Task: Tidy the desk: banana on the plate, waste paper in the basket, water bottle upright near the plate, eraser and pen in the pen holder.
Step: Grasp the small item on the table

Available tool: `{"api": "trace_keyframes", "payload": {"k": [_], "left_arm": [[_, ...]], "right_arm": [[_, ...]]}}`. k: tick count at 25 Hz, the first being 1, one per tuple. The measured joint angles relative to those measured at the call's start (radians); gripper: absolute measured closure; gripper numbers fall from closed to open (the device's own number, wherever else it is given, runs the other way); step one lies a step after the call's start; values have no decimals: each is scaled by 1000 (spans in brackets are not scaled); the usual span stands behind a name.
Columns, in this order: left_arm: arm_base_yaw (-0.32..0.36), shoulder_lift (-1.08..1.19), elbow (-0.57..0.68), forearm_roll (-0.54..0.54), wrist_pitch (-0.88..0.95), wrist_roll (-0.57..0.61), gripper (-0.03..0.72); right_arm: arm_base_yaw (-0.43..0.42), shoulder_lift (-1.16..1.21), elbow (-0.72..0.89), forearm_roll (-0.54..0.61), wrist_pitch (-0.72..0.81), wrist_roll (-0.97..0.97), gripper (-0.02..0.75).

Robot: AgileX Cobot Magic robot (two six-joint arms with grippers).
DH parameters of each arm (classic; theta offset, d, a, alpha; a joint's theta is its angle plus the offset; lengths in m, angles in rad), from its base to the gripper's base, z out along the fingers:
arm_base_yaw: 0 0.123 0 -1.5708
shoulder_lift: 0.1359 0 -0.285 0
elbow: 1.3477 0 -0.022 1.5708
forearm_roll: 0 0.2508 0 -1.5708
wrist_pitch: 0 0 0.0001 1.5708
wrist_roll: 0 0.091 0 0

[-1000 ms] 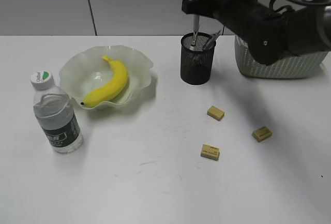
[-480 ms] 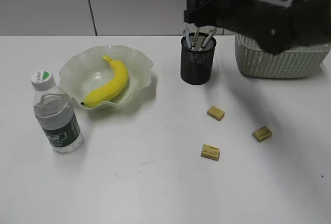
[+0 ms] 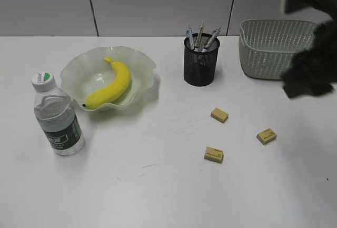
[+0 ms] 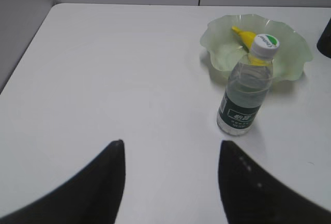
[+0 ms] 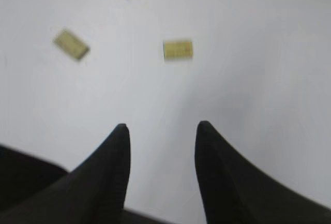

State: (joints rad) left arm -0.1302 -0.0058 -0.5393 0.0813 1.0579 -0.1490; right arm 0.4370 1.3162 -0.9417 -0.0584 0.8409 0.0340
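Your remaining work is the three erasers: one just right of centre in the exterior view, one below it, one further right, all flat on the desk and well apart. The pen holder above them already has pens standing in it. At left, the banana lies in the plate and the water bottle stands upright near it, so judge those done. The basket sits upper right; its contents are hidden. Your right gripper looks down at the erasers, jaws parted and empty. Your left gripper hangs parted, holding nothing.
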Motion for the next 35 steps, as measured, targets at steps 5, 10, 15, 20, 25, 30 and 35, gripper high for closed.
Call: {"api": "trace_keyframes", "payload": {"k": [5, 10, 15, 20, 25, 30, 35], "left_arm": [[0, 0, 0, 0, 0, 0, 263], [0, 0, 0, -1, -1, 0, 264], [0, 0, 0, -1, -1, 0, 267], [0, 0, 0, -6, -1, 0, 284], [0, 0, 0, -17, -2, 1, 286], [0, 61, -14, -92, -38, 88, 286], [0, 278, -51, -279, -204, 272, 286]], "right_arm": [[0, -382, 193, -1, 225, 36, 406], [0, -807, 314, -1, 268, 41, 407], [0, -1150, 413, -1, 217, 43, 407], [0, -1312, 430, -1, 206, 43, 407], [0, -1323, 431, -1, 204, 42, 407], [-60, -1323, 431, 0, 204, 41, 407], [-211, -1323, 431, 0, 204, 41, 407]]}}
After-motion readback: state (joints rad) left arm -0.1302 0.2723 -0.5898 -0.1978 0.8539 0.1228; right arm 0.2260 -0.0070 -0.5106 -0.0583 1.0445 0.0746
